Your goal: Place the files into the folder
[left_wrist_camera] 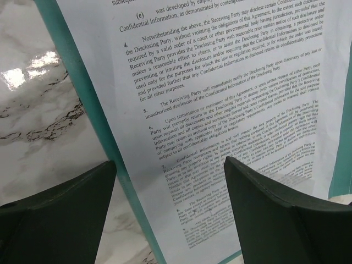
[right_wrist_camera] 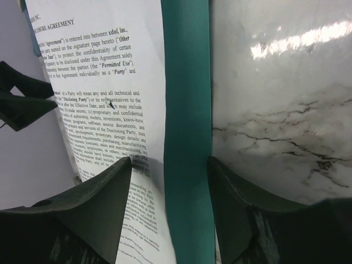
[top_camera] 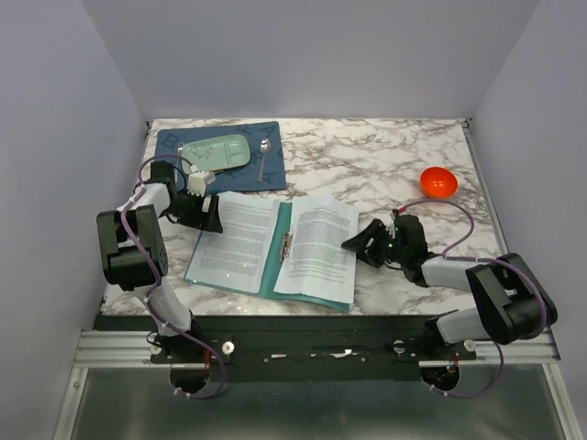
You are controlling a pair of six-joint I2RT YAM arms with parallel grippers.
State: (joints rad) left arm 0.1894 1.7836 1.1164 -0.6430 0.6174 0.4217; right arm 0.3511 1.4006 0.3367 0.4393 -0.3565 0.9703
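Left gripper (left_wrist_camera: pixel 170 164) is wide open and empty, jaws either side of the folder (left_wrist_camera: pixel 92 110) left edge and the paper (left_wrist_camera: pixel 220 82) on it. Right gripper (right_wrist_camera: pixel 169 161) is partly open, empty too, straddling the folder's right edge.

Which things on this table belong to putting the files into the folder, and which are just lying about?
For the job:
files, lying on both halves of the open folder
folder

Lying about:
placemat at the far left
tray on it
spoon on it
orange round thing at the far right
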